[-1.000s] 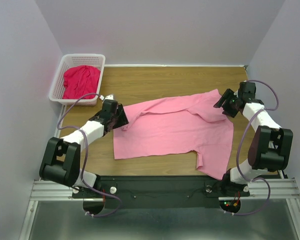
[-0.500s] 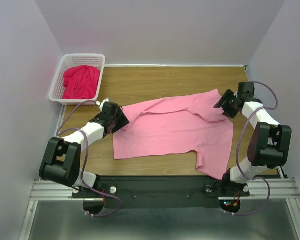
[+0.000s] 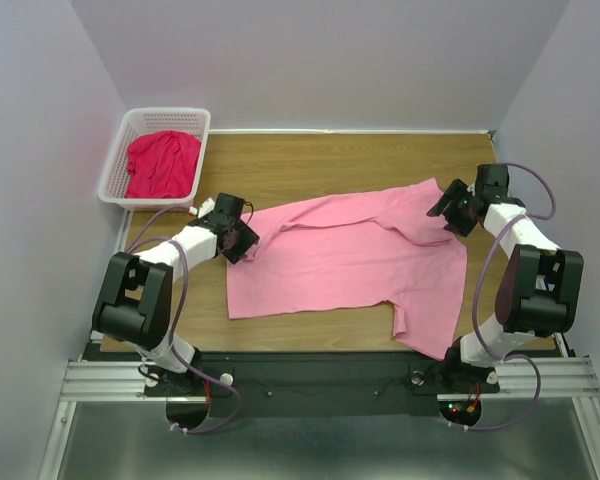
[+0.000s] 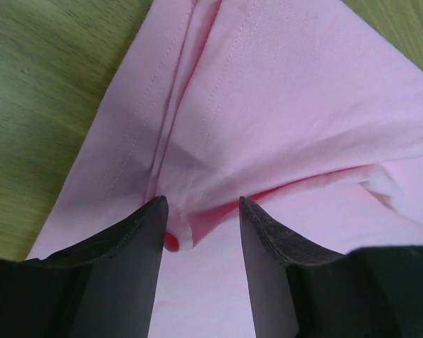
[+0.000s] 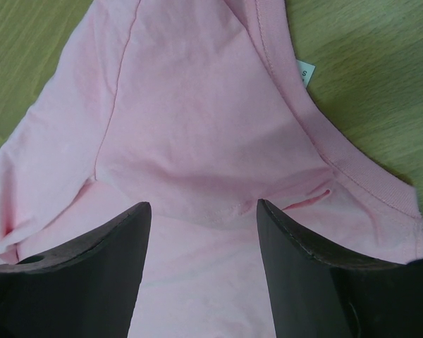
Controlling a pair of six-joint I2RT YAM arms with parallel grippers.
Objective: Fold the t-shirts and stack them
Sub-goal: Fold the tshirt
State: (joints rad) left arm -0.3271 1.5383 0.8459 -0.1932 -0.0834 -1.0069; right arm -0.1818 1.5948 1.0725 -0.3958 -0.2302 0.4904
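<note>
I see the light pink tee [image 3: 345, 260] spread rumpled across the desk [image 3: 310, 165]; the crimson tee [image 3: 162, 163] lies bunched in the basket [image 3: 114, 168].

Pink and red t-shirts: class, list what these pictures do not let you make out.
1. Red t-shirt, top view: crumpled in the basket, so its lower layers are hidden.
2. Pink t-shirt, both wrist views: cut off by the frame edges.
3. Neck tag, right wrist view: partly under the collar, print too small.

White links and black joint housings make up the left arm [image 3: 170, 262] and right arm [image 3: 520, 235]. Lavender cables [image 3: 140, 222] loop alongside them, and the left gripper [image 4: 201, 204] has black wedge-shaped fingers [image 4: 120, 274].
</note>
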